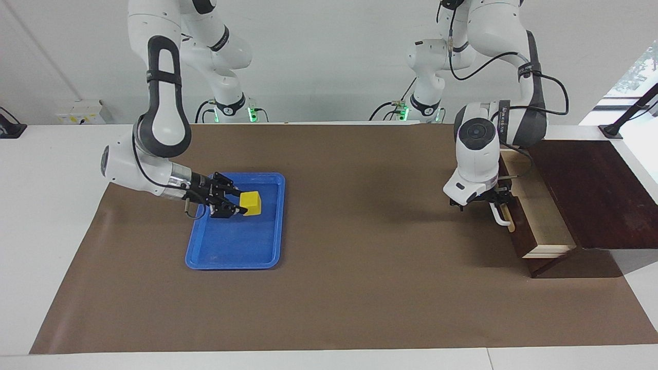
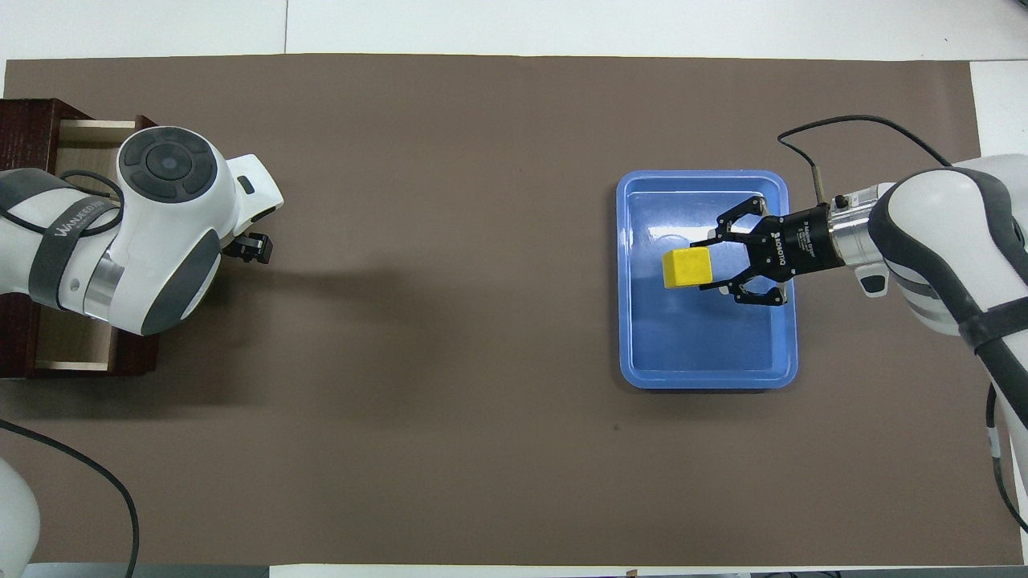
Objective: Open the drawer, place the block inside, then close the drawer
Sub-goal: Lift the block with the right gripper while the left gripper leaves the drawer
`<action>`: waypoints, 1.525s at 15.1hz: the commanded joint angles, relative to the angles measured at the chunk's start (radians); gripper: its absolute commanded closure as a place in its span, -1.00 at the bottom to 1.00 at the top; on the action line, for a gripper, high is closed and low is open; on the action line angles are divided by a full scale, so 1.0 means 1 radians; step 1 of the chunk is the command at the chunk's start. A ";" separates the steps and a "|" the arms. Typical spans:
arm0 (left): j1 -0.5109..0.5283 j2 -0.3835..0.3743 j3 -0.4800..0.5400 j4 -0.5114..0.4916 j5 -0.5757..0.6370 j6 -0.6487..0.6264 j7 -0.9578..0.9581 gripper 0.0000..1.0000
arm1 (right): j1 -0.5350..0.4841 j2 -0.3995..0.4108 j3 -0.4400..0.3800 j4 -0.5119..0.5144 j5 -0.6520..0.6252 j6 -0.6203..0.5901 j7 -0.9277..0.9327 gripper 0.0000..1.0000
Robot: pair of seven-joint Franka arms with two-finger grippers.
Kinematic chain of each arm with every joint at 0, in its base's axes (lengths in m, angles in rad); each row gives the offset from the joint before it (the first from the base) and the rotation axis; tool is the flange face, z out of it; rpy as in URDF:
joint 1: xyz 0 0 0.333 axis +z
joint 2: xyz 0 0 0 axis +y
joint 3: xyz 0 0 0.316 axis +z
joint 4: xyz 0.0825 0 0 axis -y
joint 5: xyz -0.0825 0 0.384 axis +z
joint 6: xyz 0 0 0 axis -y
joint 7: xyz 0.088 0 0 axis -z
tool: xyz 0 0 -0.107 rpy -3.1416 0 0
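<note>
- The yellow block (image 1: 251, 202) (image 2: 687, 266) is clamped between the fingertips of the right gripper (image 1: 237, 204) (image 2: 711, 262), at their outer end.
- It is held clear of the floor of the blue tray (image 1: 267, 255) (image 2: 707, 373), over the tray's middle.
- The left gripper (image 1: 491, 198) (image 2: 247, 247) is seen at the white bar handle (image 1: 499, 214) of the drawer (image 1: 540, 210) (image 2: 76, 135); whether its fingers are apart or closed on the handle cannot be told.
- The drawer is pulled out of the dark wooden box (image 1: 591, 190), its pale interior exposed under the left arm's wrist.
</note>
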State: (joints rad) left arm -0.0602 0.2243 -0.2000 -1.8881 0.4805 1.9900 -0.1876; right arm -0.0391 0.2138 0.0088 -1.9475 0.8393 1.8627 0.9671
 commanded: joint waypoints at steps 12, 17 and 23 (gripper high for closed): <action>-0.032 -0.016 0.004 0.061 -0.060 -0.059 0.028 -1.00 | 0.139 -0.074 0.011 0.153 -0.045 -0.088 0.395 1.00; -0.035 -0.016 0.004 0.240 -0.190 -0.204 0.048 -1.00 | 0.139 -0.073 0.011 0.156 -0.045 -0.086 0.401 1.00; -0.046 -0.042 0.001 0.354 -0.380 -0.312 -0.291 -1.00 | 0.140 -0.070 0.013 0.168 -0.045 -0.083 0.418 1.00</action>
State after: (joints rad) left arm -0.0793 0.1856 -0.2072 -1.5607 0.1438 1.7152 -0.3020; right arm 0.0990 0.1380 0.0177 -1.8045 0.8208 1.7853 1.3428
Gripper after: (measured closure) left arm 0.000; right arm 0.445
